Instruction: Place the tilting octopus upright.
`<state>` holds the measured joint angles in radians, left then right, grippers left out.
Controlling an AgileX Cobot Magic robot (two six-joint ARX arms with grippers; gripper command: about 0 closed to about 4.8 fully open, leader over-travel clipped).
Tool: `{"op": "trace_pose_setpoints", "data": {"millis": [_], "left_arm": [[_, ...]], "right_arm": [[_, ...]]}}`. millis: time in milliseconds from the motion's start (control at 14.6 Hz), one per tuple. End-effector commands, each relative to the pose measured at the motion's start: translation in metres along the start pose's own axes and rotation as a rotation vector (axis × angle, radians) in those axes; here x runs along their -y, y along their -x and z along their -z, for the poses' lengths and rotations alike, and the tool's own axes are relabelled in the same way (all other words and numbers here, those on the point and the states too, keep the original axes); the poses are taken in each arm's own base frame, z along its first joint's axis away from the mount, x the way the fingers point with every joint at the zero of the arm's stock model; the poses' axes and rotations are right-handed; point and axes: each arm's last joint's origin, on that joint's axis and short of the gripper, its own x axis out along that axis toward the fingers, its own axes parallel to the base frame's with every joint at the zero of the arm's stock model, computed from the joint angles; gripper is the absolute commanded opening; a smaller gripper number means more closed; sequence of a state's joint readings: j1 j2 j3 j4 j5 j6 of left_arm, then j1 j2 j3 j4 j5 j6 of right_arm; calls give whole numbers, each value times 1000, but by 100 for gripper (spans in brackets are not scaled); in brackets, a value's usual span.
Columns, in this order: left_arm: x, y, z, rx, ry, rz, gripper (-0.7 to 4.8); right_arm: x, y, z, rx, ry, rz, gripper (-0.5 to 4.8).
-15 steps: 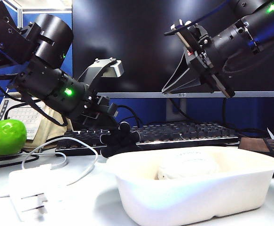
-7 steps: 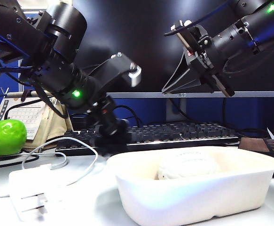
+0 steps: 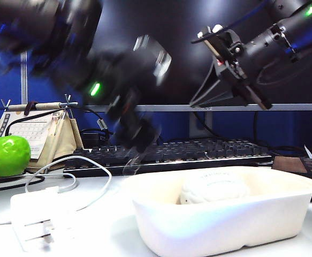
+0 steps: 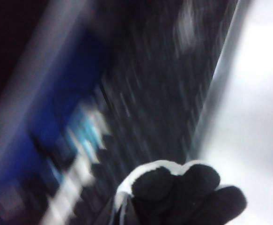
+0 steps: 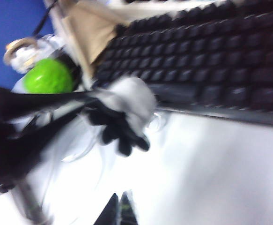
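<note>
The octopus (image 5: 129, 105) hangs above the white table in front of the keyboard, its white head toward the keys and its black tentacles (image 4: 183, 187) pointing away. My left gripper (image 3: 138, 135) is shut on it, a motion-blurred dark shape left of centre in the exterior view; there the octopus is lost in the blur. In the right wrist view the left arm comes in as a dark streak (image 5: 38, 105) up to the toy. My right gripper (image 3: 194, 100) hangs high at the right in front of the monitor, shut and holding nothing, with its fingertips (image 5: 122, 206) pressed together.
A white tub (image 3: 284, 211) holding a pale round lump (image 3: 212, 187) stands at the front. Behind it lies a black keyboard (image 3: 209, 151). A green apple (image 3: 6, 155), a desk calendar (image 3: 32, 134) and a white adapter with its cable (image 3: 38, 219) are at the left.
My left arm has swung up and rolled its wrist, carrying the octopus up from the table by the keyboard. The right arm has stayed where it was.
</note>
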<state>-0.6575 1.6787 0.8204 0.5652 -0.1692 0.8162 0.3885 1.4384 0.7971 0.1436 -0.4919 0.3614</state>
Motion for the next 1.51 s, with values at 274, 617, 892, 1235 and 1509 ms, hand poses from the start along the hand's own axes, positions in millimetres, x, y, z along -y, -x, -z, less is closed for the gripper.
{"op": "trace_pose_setpoints", "data": {"millis": [274,617,892,1235,1509], "left_arm": [[-40,-15,-17,100,11,-91,-6],[-39,-26,0,98,19,-37,-6],[-26,-34,11,48,168,30,-6],[6,-43,9,22,186,130,-6],[27,-39,1,-22,166,232,-6]], "right_arm": [[4,5,-6,19,2,-24,-6],[5,6,-6,18,-1,-23,-6],[5,6,-6,15,-2,-28,-6],[5,6,-5,3,-7,-34,-6],[8,7,-5,5,-13,-26,-6]]}}
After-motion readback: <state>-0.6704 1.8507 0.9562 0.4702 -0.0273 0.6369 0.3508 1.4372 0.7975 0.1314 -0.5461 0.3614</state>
